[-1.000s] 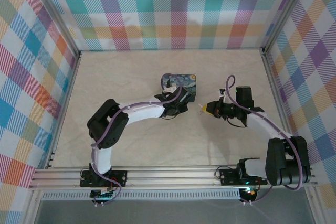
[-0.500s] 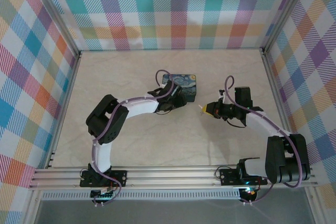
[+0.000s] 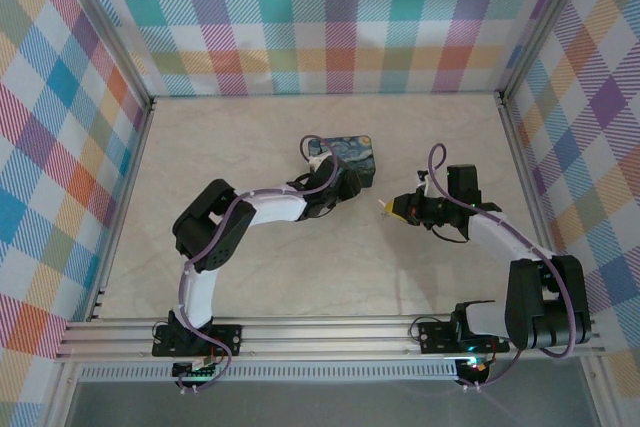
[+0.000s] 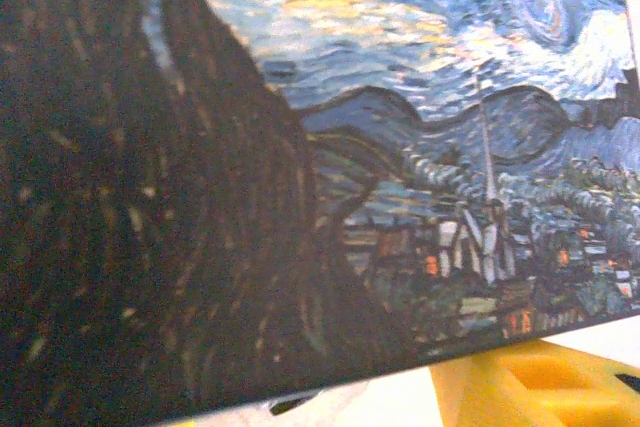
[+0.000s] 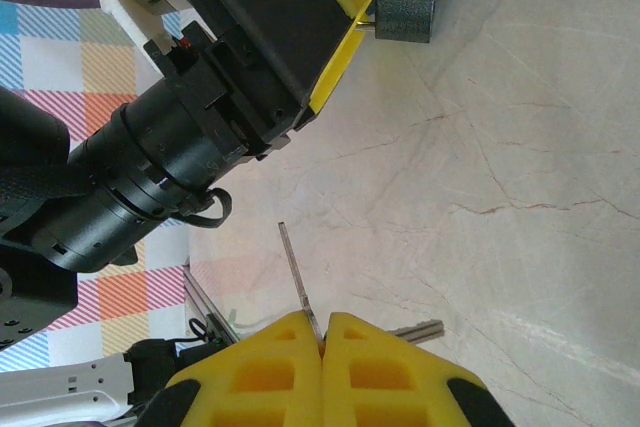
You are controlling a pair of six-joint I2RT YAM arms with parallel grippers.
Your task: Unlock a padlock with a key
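Observation:
My right gripper hovers right of centre, shut on a thin metal key that sticks out of its yellow fingers. A second key pokes out beside them. My left gripper is pressed against the near edge of the dark-blue painting-print box, which fills the left wrist view. One yellow finger shows under the box edge, and the jaws stand partly open. The padlock is hidden. A small dark grey cylinder sits at the tip of the left gripper.
The beige marbled table is ringed by checked walls with metal frame posts. Open floor lies in front of both grippers and to the far left. The arm bases stand on the rail at the near edge.
The left arm has pushed its gripper further in at the box, and the box now looks tipped with its side showing. The right gripper has hardly moved.

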